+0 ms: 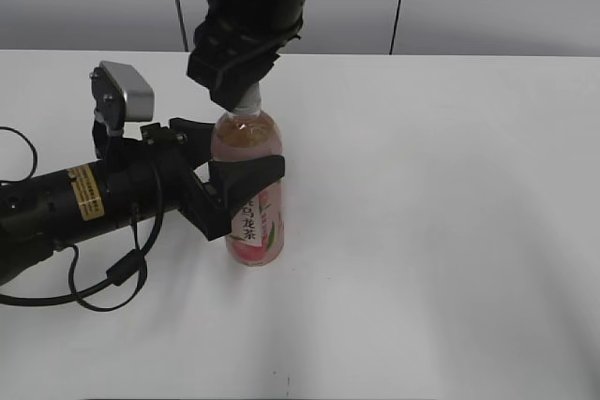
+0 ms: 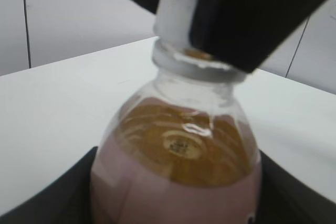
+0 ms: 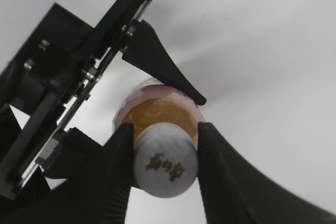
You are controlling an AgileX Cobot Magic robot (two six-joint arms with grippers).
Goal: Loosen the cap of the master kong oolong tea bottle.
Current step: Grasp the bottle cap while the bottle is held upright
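You have wide bare desk [image 1: 450,231] to the right of and in front of the master kong oolong tea bottle [image 1: 253,222], which stands upright left of centre, well away from every edge. The left arm and its cable fill the desk's left side. From the exterior view the cap [image 3: 166,159] is mostly hidden behind the right gripper [image 1: 246,100]; its far finger is hard to make out. Your left gripper [image 1: 246,196] is clamped around the bottle's middle from the left. Your right gripper, coming from above, pinches the cap between both fingers [image 3: 118,177].
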